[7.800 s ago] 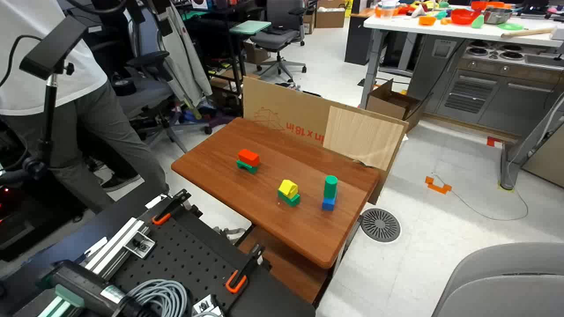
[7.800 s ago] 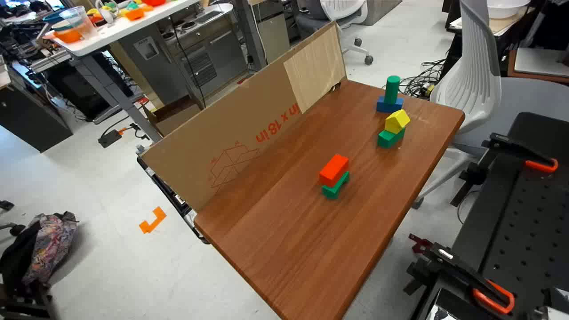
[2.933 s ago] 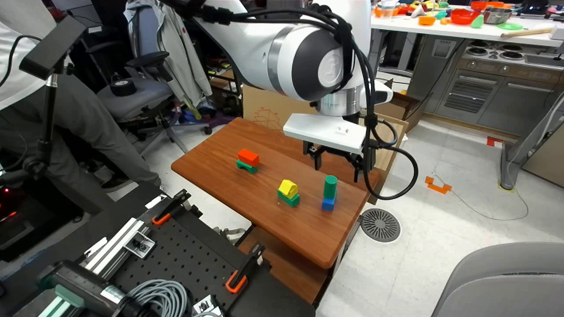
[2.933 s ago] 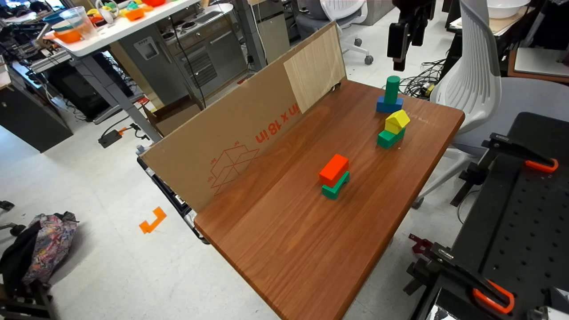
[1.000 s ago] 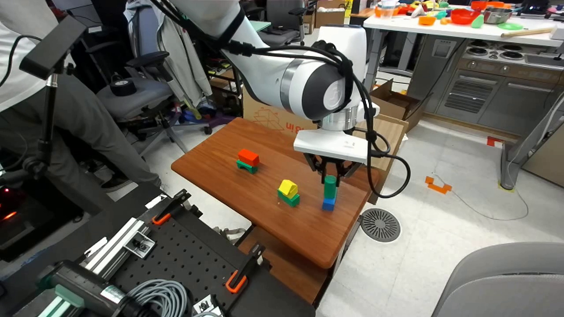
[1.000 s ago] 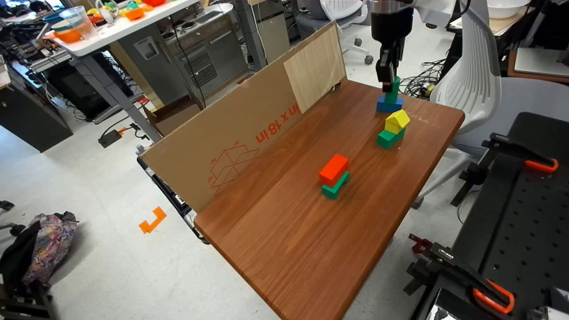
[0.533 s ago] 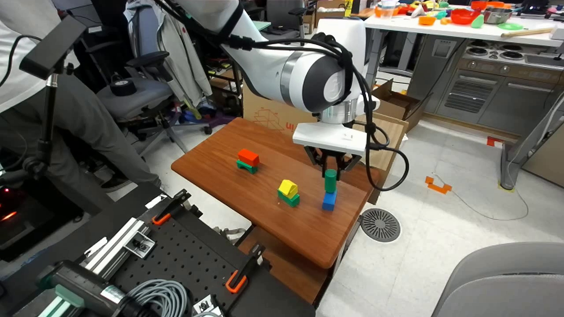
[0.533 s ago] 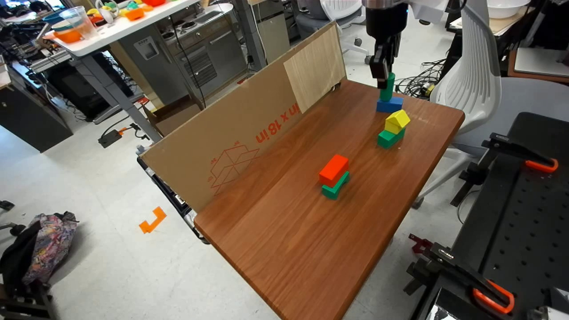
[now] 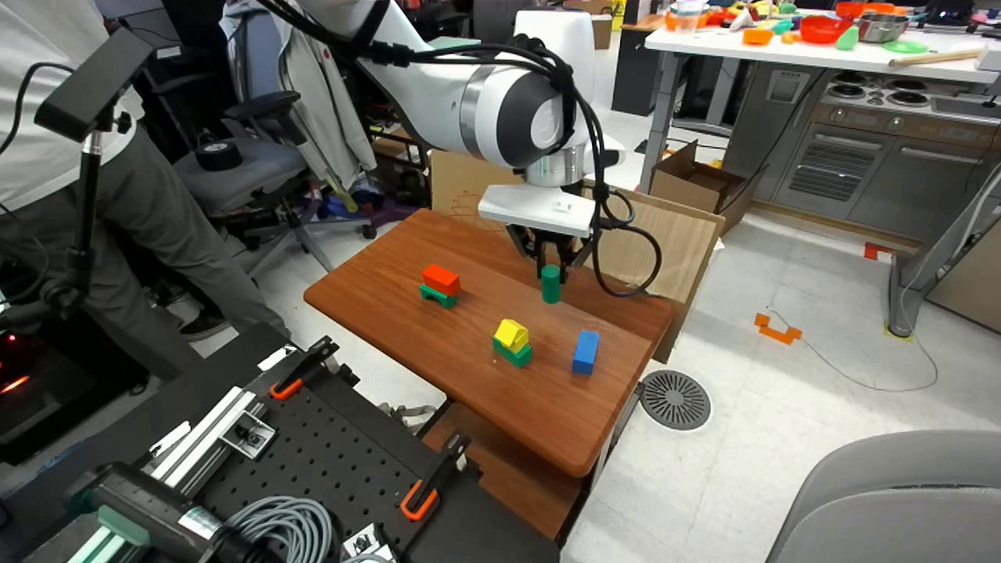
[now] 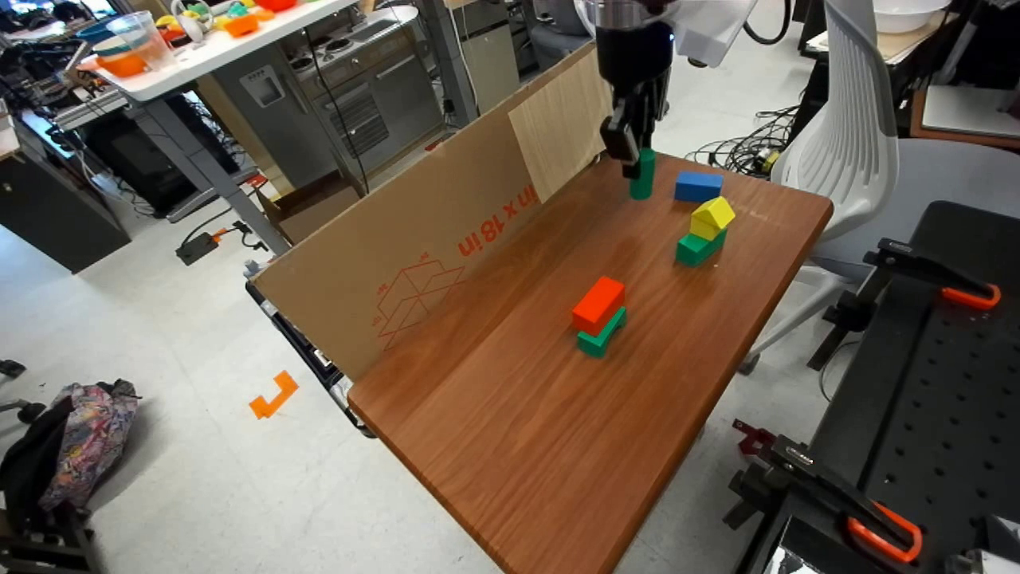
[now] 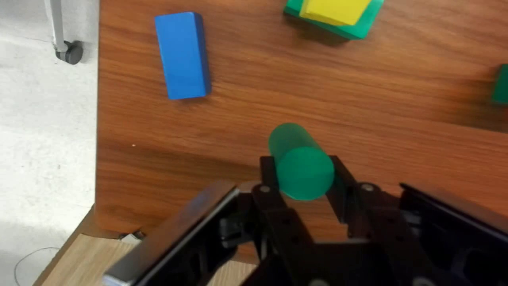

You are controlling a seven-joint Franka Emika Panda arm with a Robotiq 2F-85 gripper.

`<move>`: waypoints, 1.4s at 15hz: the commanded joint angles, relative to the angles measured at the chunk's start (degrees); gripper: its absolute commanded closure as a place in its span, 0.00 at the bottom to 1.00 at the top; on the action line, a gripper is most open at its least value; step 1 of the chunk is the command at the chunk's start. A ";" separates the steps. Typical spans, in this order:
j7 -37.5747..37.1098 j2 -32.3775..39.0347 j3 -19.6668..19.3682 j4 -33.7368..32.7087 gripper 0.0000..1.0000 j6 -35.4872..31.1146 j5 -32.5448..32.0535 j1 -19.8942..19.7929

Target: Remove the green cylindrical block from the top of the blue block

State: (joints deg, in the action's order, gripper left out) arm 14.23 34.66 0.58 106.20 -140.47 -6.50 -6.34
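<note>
Looking over the brown wooden table, we see the white arm reaching above it in an exterior view. Along one long edge stands a cardboard panel with red print, a pale wood-grained sheet on its face. Below the arm hangs the black gripper; in the wrist view its fingers lie against both sides of the green cylindrical block, and we read it as grasping that block.

Next come two stacks: a red-orange block on a green arched block, and a yellow house-shaped block on a green rectangular block. We find the blue block lying flat near the yellow one, longer than it is wide, its top face in full view.

Last is the green cylindrical block itself, off the blue block and apart from it, on the side toward the cardboard panel. In both exterior views we see it upright, taller than it is wide, a smooth deep green. In the wrist view its flat round end faces us, an even green disc, and the side running back from it looks a shade darker. Its base is clear of the table.
</note>
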 commanded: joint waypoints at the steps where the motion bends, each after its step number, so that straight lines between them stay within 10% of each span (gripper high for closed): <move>1: -3.93 2.94 -0.68 -2.74 0.91 0.00 -0.01 2.73; 11: -6.39 9.59 0.07 -8.44 0.91 2.16 1.12 4.04; 12: -6.25 9.27 0.01 -8.52 0.41 2.69 0.96 4.08; 18: -5.51 -0.42 0.70 -1.42 0.03 2.11 2.05 2.86; 21: -7.34 -8.42 -0.31 3.96 0.00 2.95 2.89 2.89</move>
State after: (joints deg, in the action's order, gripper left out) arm 8.03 35.71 0.55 102.74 -139.12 -5.16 -2.96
